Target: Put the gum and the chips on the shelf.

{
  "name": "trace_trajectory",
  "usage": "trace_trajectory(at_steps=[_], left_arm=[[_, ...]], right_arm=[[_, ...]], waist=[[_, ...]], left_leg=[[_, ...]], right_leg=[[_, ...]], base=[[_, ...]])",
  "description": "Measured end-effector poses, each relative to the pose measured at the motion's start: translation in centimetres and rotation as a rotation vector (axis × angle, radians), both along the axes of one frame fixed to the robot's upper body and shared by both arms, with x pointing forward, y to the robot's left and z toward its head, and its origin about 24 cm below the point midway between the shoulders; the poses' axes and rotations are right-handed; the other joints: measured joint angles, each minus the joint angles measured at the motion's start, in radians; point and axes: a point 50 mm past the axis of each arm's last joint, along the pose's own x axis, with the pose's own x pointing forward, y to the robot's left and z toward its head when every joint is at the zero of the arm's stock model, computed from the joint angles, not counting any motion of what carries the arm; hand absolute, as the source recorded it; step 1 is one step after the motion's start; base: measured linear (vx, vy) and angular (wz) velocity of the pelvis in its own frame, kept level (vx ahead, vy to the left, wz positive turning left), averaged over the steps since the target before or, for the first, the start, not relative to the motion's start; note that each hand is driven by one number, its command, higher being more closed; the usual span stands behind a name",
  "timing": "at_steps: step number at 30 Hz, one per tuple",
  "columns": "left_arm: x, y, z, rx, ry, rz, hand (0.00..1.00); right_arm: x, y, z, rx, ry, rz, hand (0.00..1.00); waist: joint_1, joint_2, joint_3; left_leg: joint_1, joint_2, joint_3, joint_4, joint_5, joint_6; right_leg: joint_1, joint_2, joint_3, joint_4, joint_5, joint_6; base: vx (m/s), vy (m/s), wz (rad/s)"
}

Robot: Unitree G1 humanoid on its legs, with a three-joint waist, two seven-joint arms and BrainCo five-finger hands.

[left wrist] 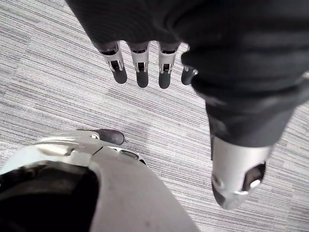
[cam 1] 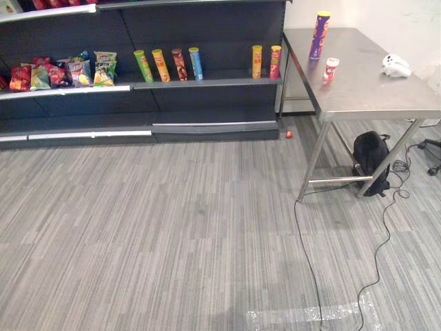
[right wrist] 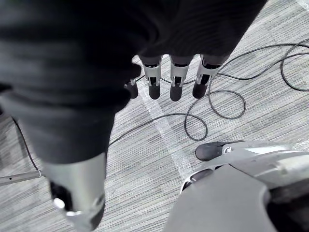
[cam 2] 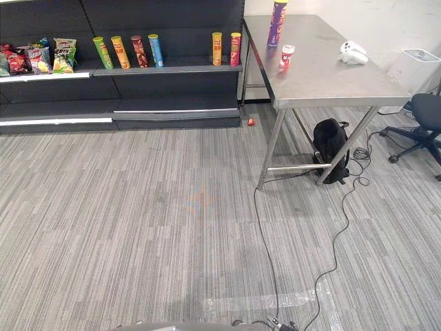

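While the left hand and the right hand hang over the grey carpet, their fingers are straight and relaxed with the thumbs set apart. Neither hand holds anything.

- Chips can: tall, purple, upright near the far left corner of the steel table.
- Gum tub: small, red and white, upright by the table's left edge, nearer than the chips can and not touching it.
- White controller: by the table's right edge.
- Shelf: stands left of the table. A row of 4 cans stands mid-ledge, 2 cans stand at its right end, and snack bags lie at its left end.
- Black backpack: on the carpet under the table.
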Motion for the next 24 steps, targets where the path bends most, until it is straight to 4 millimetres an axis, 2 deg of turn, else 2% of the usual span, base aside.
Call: trace_trajectory(at_steps=[24], left_arm=[[0.03, -0.01, 0.01, 0.012, 0.004, -0.023, 0.00]], right_arm=[[0.04, 0.01, 0.00, -0.007, 0.002, -0.003, 0.00]], waist=[[0.001, -0.011, 0.011]], left_leg=[[0.010, 0.000, -0.001, -0.003, -0.001, 0.000]], right_leg=[[0.014, 0.001, -0.015, -0.013, 0.001, -0.002]], base=[[-0.02, -0.006, 0.01]])
